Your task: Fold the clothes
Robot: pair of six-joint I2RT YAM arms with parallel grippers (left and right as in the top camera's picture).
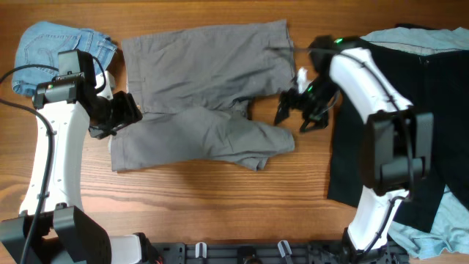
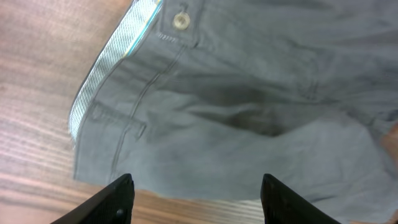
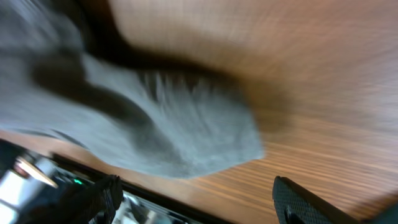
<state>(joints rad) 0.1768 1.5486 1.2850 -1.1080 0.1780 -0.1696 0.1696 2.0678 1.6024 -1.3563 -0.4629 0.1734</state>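
Observation:
The grey shorts (image 1: 205,95) lie spread on the table, waistband to the left, the lower leg folded across. The left wrist view shows their waistband button (image 2: 181,21) and pale inner band. My left gripper (image 1: 121,117) is open and empty just above the waistband's left edge; its fingers (image 2: 194,198) frame cloth and bare wood. My right gripper (image 1: 297,111) is open and empty beside the right leg hem, which shows blurred in the right wrist view (image 3: 186,137). Light-blue denim shorts (image 1: 51,48) lie at the back left. A black garment (image 1: 410,125) covers the right side.
Pale-blue cloth pieces (image 1: 429,227) lie at the front right corner, and another (image 1: 421,37) lies on the black garment's top. The table's front edge with a black rail (image 1: 249,253) runs along the bottom. Bare wood (image 1: 220,198) lies in front of the shorts.

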